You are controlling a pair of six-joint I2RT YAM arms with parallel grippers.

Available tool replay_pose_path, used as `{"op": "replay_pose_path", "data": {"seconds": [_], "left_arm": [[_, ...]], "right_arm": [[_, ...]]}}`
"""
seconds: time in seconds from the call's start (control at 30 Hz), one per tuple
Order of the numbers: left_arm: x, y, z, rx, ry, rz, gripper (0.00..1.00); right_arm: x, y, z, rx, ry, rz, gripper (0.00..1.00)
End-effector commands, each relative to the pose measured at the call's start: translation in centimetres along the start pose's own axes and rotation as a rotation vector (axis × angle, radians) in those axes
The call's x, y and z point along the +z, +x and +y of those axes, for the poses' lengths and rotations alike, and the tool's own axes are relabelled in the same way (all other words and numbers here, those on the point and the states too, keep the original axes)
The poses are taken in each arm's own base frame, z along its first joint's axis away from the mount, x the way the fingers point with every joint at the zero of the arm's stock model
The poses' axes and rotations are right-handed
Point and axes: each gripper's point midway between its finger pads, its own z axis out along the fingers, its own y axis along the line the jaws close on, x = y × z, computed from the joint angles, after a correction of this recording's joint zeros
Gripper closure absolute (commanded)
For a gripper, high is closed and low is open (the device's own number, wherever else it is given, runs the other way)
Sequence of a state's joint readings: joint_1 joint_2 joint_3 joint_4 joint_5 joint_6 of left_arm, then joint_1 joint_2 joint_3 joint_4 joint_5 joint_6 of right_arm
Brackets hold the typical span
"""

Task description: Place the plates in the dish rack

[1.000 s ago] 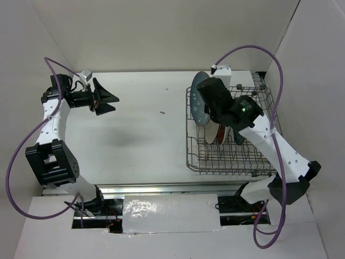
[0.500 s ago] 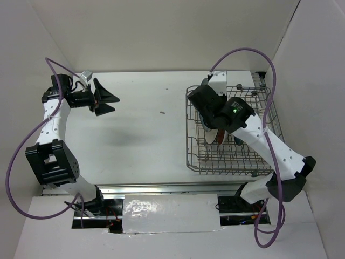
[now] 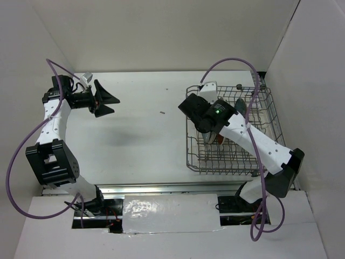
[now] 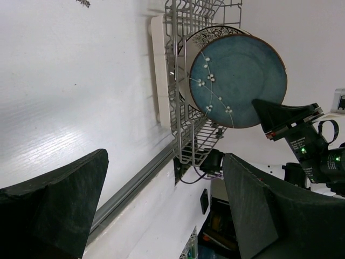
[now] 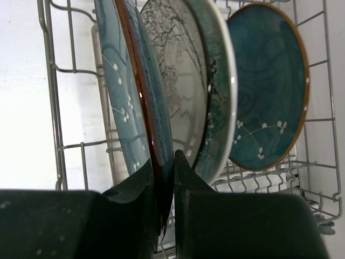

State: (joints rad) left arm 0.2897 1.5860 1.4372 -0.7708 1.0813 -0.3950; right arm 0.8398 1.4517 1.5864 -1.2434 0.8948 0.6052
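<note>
My right gripper (image 5: 172,162) is shut on the upper rim of a teal-blue plate (image 5: 126,91) with a brown edge. That plate stands upright among the tines of the grey wire dish rack (image 5: 54,70). Close on its right stands a grey-white plate (image 5: 183,97) with a branch drawing, and further right a second teal-blue plate (image 5: 267,86). From above, the right gripper (image 3: 207,121) hangs over the left half of the dish rack (image 3: 226,164) and hides the plates. My left gripper (image 3: 108,97) is open and holds nothing, far left of the rack. The left wrist view shows the held plate (image 4: 237,75) face-on.
The dish rack (image 4: 180,108) fills the right side of the white table (image 3: 145,135). A small dark speck (image 3: 162,113) lies on the table between the arms. White walls close in on three sides, and the right wall runs near the rack.
The right arm has swung down and to the left, bringing the teal-blue plate from above the rack's back left corner down between the tines. The left arm has not moved.
</note>
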Motion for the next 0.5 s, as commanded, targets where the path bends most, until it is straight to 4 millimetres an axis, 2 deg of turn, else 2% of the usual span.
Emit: {"op": "replay_pose_path", "data": {"seconds": [0.0,0.2,0.47], "left_arm": [[-0.2,0.1,0.0,0.016,-0.002,-0.006,0.01],[-0.1,0.1,0.5,-0.001,-0.014,-0.003,0.01],[0.0,-0.2,0.5,-0.005,-0.011,0.000,0.01]], "right_arm": [[-0.3,-2.6,-0.6,0.110,0.026,-0.092,1.00],[0.8,-1.7,-0.5,0.100,0.051,-0.071,1.00],[1.1,-1.4,-0.6,0.108,0.058,-0.067,1.00]]}}
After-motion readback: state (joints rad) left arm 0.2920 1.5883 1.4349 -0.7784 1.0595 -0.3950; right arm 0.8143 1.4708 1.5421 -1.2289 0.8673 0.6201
